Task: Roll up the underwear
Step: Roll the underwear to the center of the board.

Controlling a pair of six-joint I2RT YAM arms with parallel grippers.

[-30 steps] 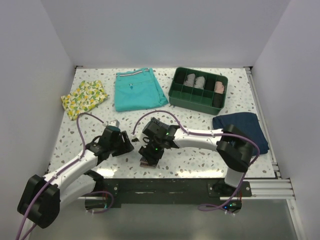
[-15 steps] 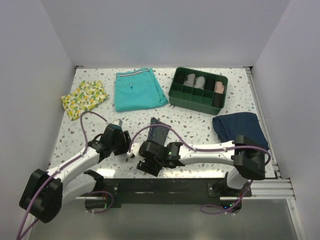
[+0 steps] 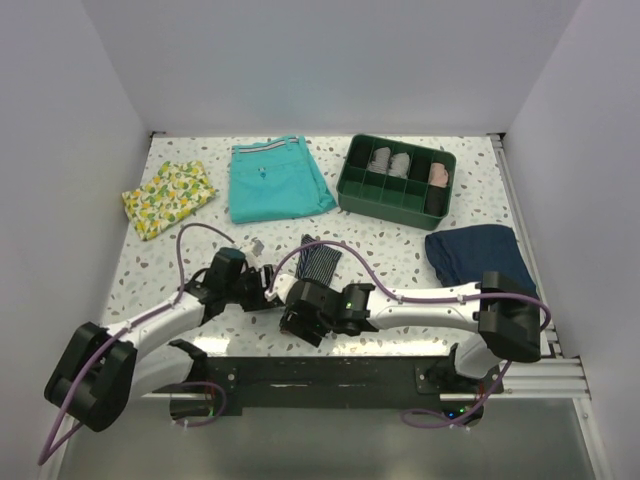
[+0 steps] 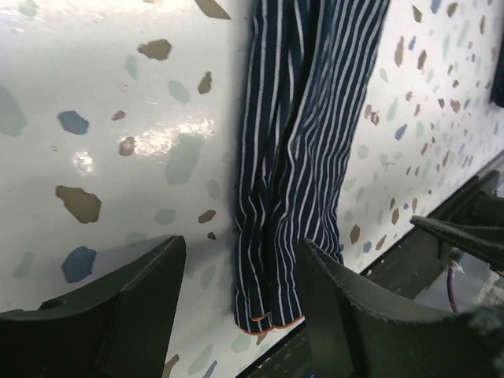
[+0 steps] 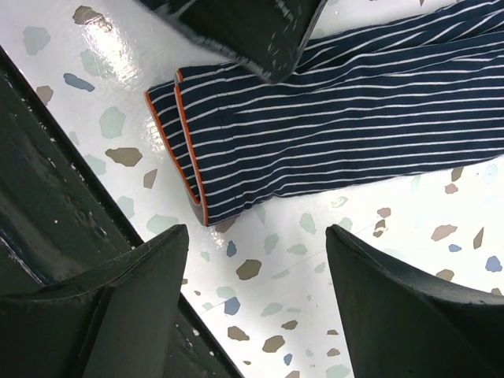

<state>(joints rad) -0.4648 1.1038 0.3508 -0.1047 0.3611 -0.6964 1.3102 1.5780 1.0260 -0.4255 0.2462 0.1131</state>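
The underwear [image 3: 318,262] is a narrow folded strip of navy pinstriped cloth with an orange edge, lying flat on the table near the front. In the left wrist view the underwear [image 4: 303,157] runs between my open fingers, its orange hem at the near end. My left gripper [image 3: 268,287] [image 4: 240,315] is open around that end without gripping it. My right gripper [image 3: 298,318] [image 5: 256,303] is open and empty just beside the hem end of the underwear [image 5: 331,118], over bare table.
Teal shorts [image 3: 277,180] and a lemon-print cloth [image 3: 168,198] lie at the back left. A green divided bin [image 3: 397,181] with rolled items stands at the back right. A plain navy garment [image 3: 482,260] lies at the right. The black front rail [image 3: 330,375] is close.
The right gripper has let go of the cloth and risen a little; the underwear now lies as a flat strip. The left gripper has moved right to the strip's near end.
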